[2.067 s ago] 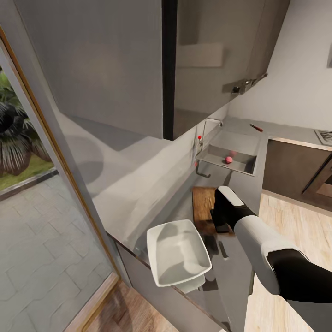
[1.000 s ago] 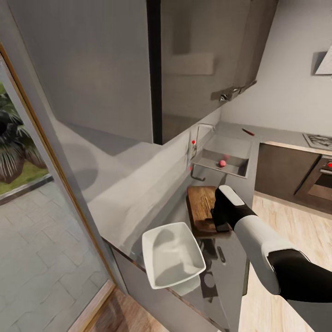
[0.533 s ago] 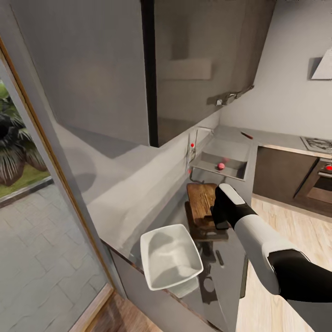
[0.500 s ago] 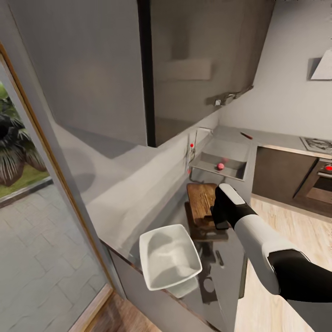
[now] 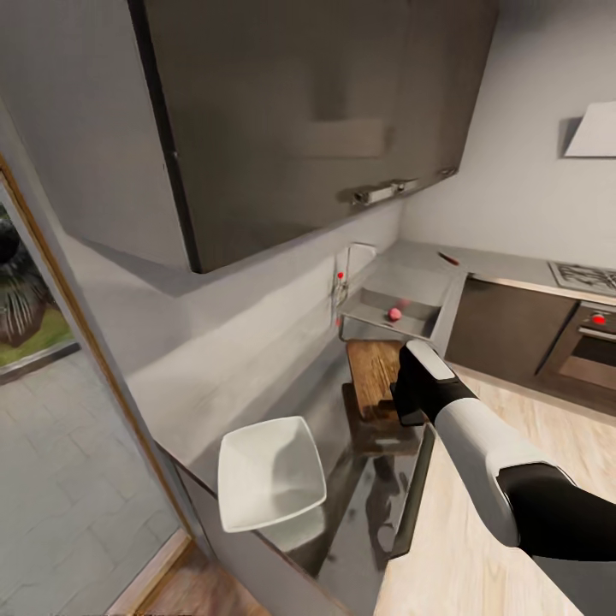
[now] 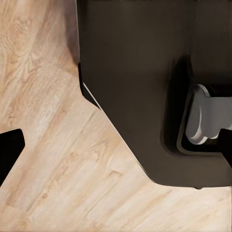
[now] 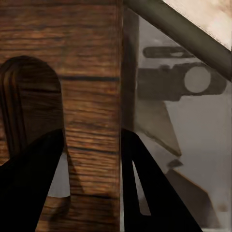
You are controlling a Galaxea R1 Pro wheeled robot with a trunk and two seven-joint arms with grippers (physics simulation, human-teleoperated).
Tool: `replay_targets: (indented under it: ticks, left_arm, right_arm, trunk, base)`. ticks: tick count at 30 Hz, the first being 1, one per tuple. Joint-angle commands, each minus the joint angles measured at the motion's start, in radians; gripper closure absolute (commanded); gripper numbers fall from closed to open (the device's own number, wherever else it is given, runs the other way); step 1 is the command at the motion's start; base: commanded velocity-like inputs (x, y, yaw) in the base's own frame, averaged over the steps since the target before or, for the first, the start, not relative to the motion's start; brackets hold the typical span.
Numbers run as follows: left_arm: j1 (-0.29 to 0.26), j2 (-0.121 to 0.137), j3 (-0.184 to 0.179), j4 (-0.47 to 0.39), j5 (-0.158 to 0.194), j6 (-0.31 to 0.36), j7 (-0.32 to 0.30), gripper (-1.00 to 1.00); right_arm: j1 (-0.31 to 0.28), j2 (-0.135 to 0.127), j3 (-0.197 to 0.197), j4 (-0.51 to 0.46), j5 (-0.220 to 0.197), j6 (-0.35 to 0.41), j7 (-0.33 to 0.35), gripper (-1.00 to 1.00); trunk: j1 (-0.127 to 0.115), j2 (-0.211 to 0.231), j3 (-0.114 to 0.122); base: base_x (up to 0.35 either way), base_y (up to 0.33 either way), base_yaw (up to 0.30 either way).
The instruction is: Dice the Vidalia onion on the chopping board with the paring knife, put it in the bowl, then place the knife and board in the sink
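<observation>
The brown wooden chopping board [image 5: 374, 376] is held in my right gripper above the grey glossy countertop [image 5: 342, 513], just before the steel sink [image 5: 421, 323]. A small pinkish onion [image 5: 394, 314] rests in the basin, beside the tap with a red dot [image 5: 340, 275]. The reddish paring knife [image 5: 447, 257] lies on the worktop beyond the sink. Near the counter's end stands the white bowl [image 5: 269, 475]. My right gripper [image 5: 407, 417] grips the board's near end; the right wrist view shows the board [image 7: 87, 72] with its slot hole [image 7: 29, 111] and my right gripper [image 7: 92, 193] straddling the board's edge. My left gripper [image 6: 118, 150] is open over the floor.
Dark wall cabinets [image 5: 299, 111] hang over the counter. A gas hob [image 5: 586, 275] and oven [image 5: 590, 342] stand at the right, under a hood [image 5: 590, 128]. A glass door [image 5: 34, 342] is at the left. Wooden floor [image 5: 462, 530] runs along the counter; my dark base [image 6: 145, 72] is below the left arm.
The whole picture has swung, so the camera moved: bowl and sink now sit further left and the hob shows more. My right gripper still grips the board's near end.
</observation>
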Motion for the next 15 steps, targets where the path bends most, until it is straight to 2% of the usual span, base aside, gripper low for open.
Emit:
replay_targets:
  ticks: [1,15]
  left_arm:
    - [0.0,0.0,0.0,-0.001,0.001,-0.002,0.0,-1.0]
    - [0.0,0.001,0.0,-0.001,0.0,-0.002,0.0,-1.0]
  right_arm:
    - [-0.001,-0.001,0.008,-0.001,-0.009,-0.01,-0.001,1.0]
    - [-0.001,-0.001,0.009,-0.001,-0.009,-0.01,-0.001,1.0]
  trunk:
    - [0.001,-0.002,-0.001]
    - [0.001,-0.002,0.016]
  base:
    - [0.0,-0.311,0.197]
    - [0.0,-0.311,0.219]
